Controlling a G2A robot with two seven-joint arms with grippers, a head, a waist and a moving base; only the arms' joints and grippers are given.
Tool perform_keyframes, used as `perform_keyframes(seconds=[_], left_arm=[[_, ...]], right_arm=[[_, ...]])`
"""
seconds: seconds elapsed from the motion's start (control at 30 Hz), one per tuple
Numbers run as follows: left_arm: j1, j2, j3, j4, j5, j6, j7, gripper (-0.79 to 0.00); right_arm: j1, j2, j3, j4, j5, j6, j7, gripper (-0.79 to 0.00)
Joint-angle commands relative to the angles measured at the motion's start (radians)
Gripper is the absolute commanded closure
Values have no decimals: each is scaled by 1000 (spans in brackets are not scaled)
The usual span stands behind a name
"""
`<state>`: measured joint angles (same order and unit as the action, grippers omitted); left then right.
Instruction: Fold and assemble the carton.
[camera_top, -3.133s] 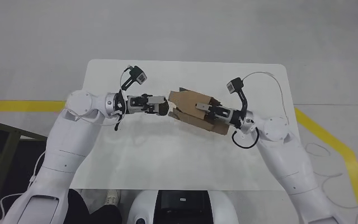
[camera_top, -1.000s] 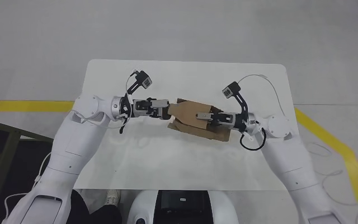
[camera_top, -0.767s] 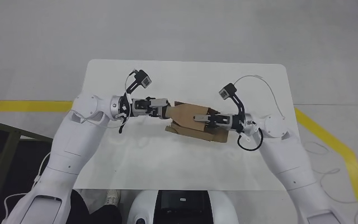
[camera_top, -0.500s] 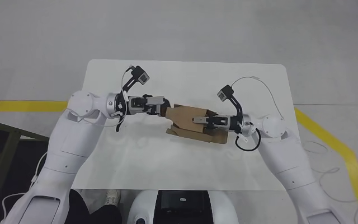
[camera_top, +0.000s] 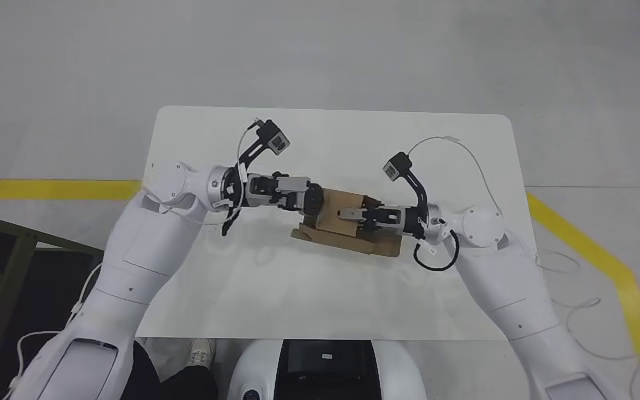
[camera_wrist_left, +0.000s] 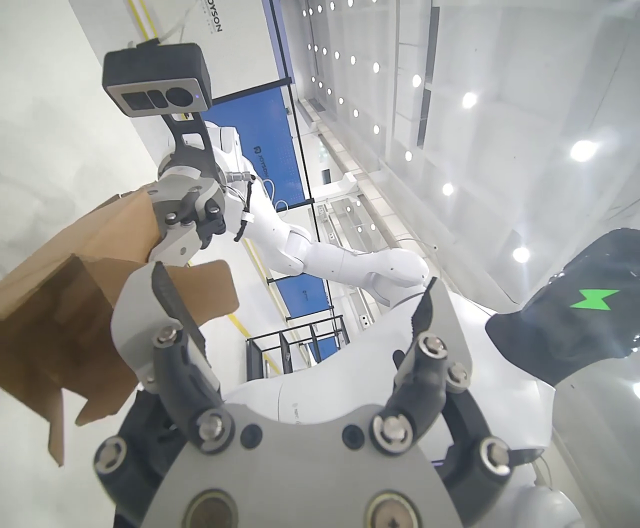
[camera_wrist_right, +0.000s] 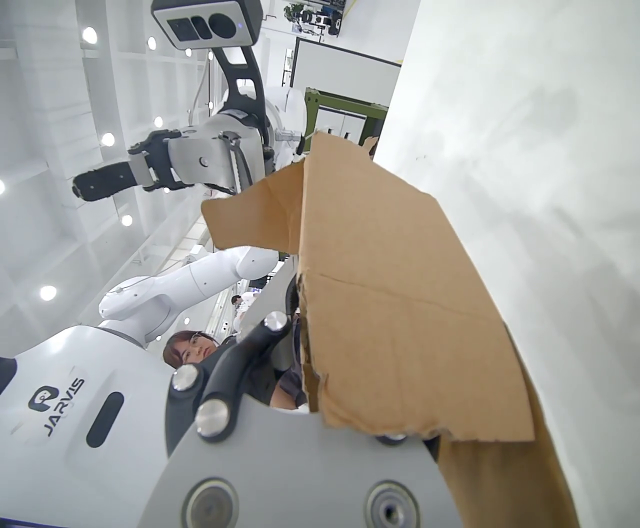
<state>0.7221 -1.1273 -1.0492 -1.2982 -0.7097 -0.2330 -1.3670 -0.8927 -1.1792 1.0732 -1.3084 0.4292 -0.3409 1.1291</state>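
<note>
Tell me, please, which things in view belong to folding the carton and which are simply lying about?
Belonging to the job:
- carton, flaps loose, over the table
- left gripper, fingers open at one end of the carton
- right gripper, at the other end

Just lying about:
- yellow floor line
- green rack on the floor beside the table

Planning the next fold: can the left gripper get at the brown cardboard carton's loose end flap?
Probably yes. The left gripper is open, one finger next to the flap of the brown cardboard carton; the right gripper grips farther along.
</note>
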Motion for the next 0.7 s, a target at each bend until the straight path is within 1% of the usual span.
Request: perform_keyframes(seconds=[0.0, 0.2, 0.4, 0.5, 0.67], left_arm=[[-12, -7, 20, 13, -5, -3, -4, -785], [-40, -22, 58, 42, -3, -9, -14, -785], [-55, -29, 79, 51, 29, -11, -11, -785], [-57, -29, 68, 50, 37, -20, 0, -785], [-44, -16, 24, 32, 91, -37, 39, -785]], right_arm=[[1, -1, -4, 0, 0, 0, 0, 0], [4, -2, -9, -1, 3, -4, 1, 0], [2, -2, -7, 1, 5, -9, 2, 0], [0, -1, -3, 6, 7, -12, -1, 0], [-2, 0, 1, 2, 10, -14, 0, 0]])
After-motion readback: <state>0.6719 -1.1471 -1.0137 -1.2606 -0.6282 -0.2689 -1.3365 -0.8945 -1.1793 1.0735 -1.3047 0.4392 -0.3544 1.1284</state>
